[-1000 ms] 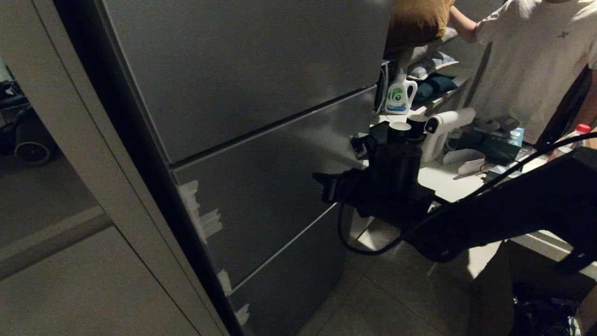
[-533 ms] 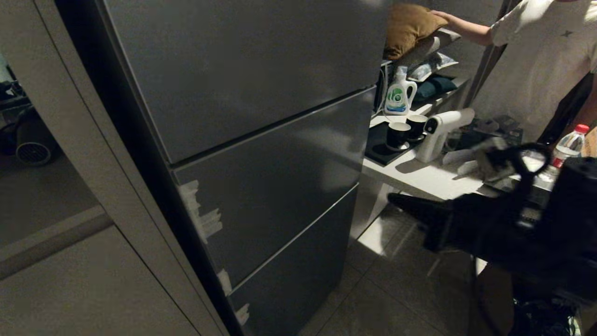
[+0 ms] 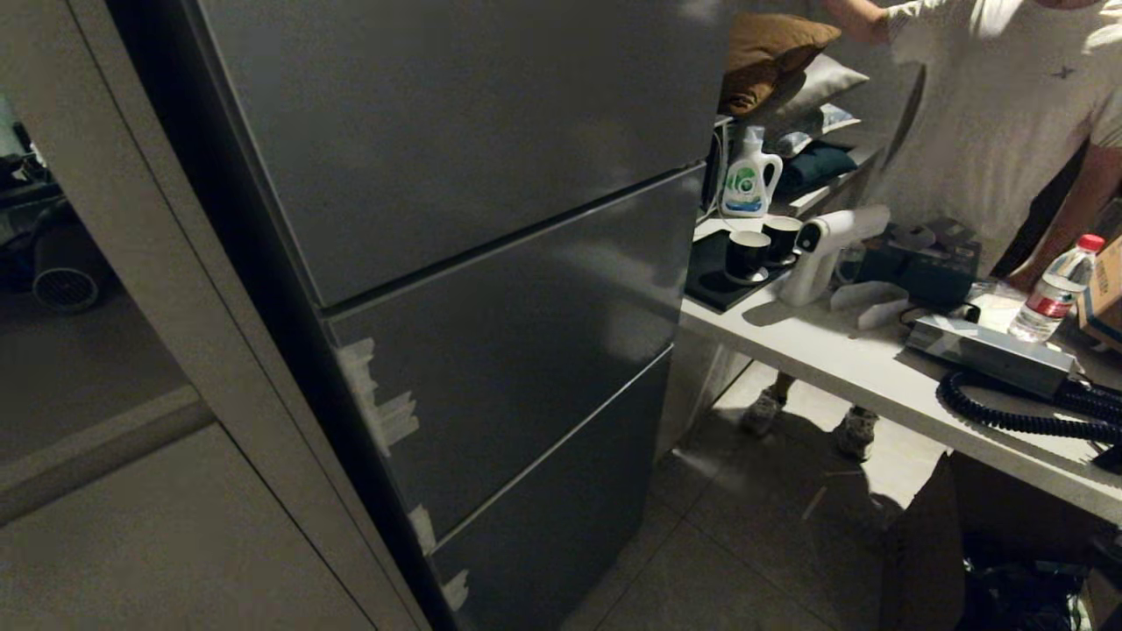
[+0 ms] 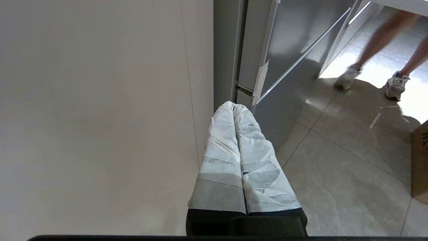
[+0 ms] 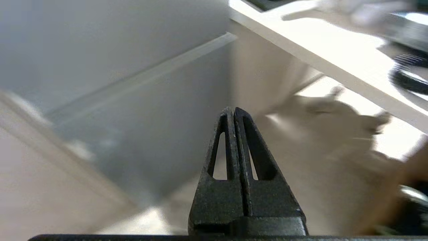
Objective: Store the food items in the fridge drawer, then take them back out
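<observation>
The fridge drawer and the food items are not visible: the fridge [image 3: 456, 263] presents only closed grey door panels, stacked one above another, with strips of pale tape [image 3: 381, 412] along their left edge. The left gripper [image 4: 234, 107] hangs low beside the fridge's bottom corner, its white-wrapped fingers [image 4: 224, 147] pressed together and holding nothing. The right gripper [image 5: 234, 112] is clear of the head view; in its wrist view its black fingers [image 5: 249, 144] are likewise pressed together and empty, pointing toward the lower fridge panels and the tiled floor [image 3: 745, 543]. To the right of the fridge stands a white counter [image 3: 824, 350]. Near its far left corner sit two dark cups [image 3: 763, 250] and a white handheld device [image 3: 824, 250]; toward its right end lie a grey box [image 3: 990, 350], a coiled black cable [image 3: 1008, 412] and a water bottle [image 3: 1052, 289]. A person [image 3: 990, 114] in a white shirt stands behind the counter.
</observation>
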Tool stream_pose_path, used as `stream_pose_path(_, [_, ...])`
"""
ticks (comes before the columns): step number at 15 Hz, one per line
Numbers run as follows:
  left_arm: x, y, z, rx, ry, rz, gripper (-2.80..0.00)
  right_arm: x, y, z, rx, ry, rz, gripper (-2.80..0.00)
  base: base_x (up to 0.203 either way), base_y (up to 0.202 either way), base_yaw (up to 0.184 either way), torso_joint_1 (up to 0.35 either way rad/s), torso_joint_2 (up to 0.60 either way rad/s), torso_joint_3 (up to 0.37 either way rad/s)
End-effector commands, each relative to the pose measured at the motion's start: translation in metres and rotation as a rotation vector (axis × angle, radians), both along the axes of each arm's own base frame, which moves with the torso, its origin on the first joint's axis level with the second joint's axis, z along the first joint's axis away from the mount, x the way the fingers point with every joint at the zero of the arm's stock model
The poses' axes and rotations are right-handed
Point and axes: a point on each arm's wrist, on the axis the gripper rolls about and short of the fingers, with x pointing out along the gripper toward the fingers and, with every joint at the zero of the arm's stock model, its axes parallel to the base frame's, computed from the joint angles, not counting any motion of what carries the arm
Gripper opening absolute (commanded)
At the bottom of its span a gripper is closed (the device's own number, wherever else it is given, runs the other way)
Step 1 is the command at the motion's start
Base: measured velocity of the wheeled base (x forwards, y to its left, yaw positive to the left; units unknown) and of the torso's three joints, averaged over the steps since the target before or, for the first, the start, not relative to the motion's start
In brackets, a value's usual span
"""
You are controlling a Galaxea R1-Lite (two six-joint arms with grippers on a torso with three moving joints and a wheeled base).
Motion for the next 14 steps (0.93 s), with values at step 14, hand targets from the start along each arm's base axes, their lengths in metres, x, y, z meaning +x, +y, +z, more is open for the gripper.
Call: stream_pose_path(14, [0.0,0.0,0.0,-0.001,0.002,-0.001,-2.8,-0.058,-0.007,-0.071,-0.157,-0.143,-0.177,-2.8,0.0,0.0,0.0,0.0,0.0,0.0])
